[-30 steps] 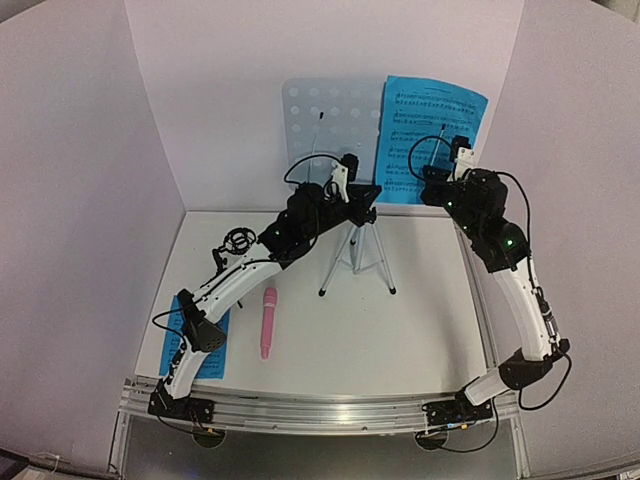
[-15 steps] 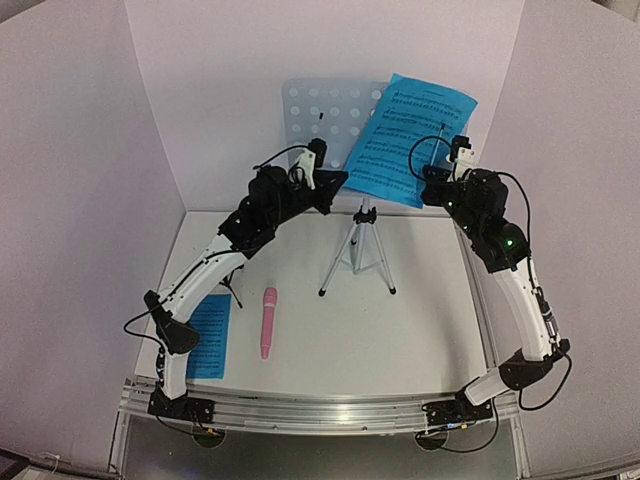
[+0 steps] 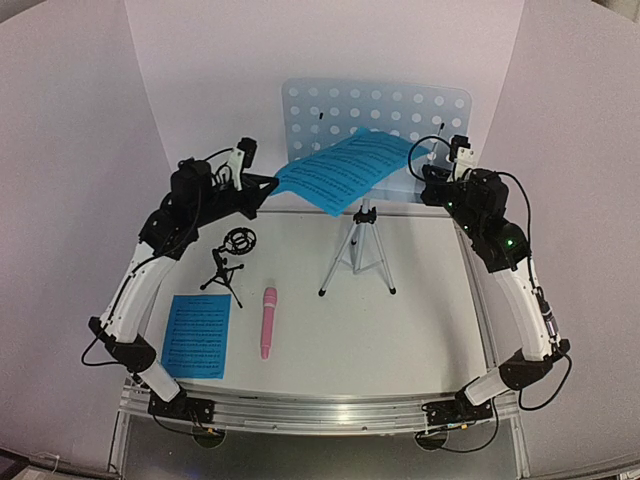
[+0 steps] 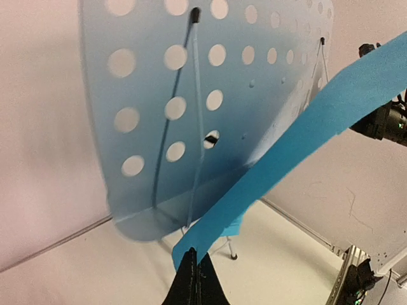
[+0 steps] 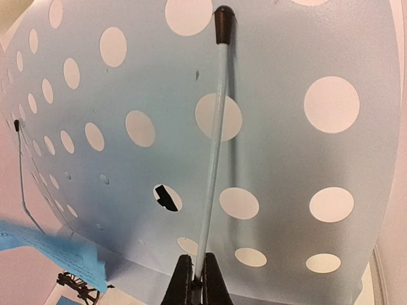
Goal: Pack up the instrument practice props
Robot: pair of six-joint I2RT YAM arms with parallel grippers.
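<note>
My left gripper (image 3: 268, 186) is shut on the corner of a blue sheet-music page (image 3: 340, 168) and holds it nearly flat in the air, in front of the pale-blue perforated music stand (image 3: 400, 112) on its silver tripod (image 3: 358, 255). The left wrist view shows the fingertips (image 4: 194, 257) pinching the page (image 4: 299, 140). My right gripper (image 3: 432, 182) is shut on the stand's thin wire page holder (image 5: 213, 140). A second blue page (image 3: 197, 335), the pink microphone (image 3: 268, 322) and the black tripod mic stand (image 3: 232, 255) are on the table.
White walls close the table in at the back and both sides. A metal rail (image 3: 320, 408) runs along the near edge by the arm bases. The stand's panel (image 4: 191, 95) fills much of both wrist views.
My left arm swung left and back, pulling the blue page off the stand's right side into the air. The mic stand is uncovered again. The right arm has not moved.
</note>
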